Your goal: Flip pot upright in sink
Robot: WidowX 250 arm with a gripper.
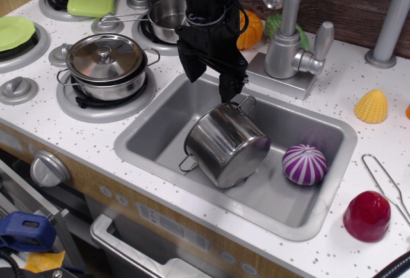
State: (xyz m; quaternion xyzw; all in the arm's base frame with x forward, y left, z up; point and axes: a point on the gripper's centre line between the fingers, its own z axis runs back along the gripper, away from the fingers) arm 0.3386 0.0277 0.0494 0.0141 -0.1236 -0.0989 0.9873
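The shiny steel pot [225,145] lies tilted in the sink [150,124], its flat base turned toward the front right and its rim toward the back left. Its two wire loop handles show at the upper right and lower left. My black gripper [210,81] hangs just above and behind the pot, at the sink's back edge. Its fingers are spread open and empty. The right fingertip [230,91] is close to the pot's upper handle [247,104]; whether they touch I cannot tell.
A purple striped ball [304,164] lies in the sink to the pot's right. The faucet [291,41] stands behind the sink. A lidded pot [106,60] and a saucepan [165,15] sit on the burners at left. A red toy [366,216] and a yellow toy [371,106] lie on the counter at right.
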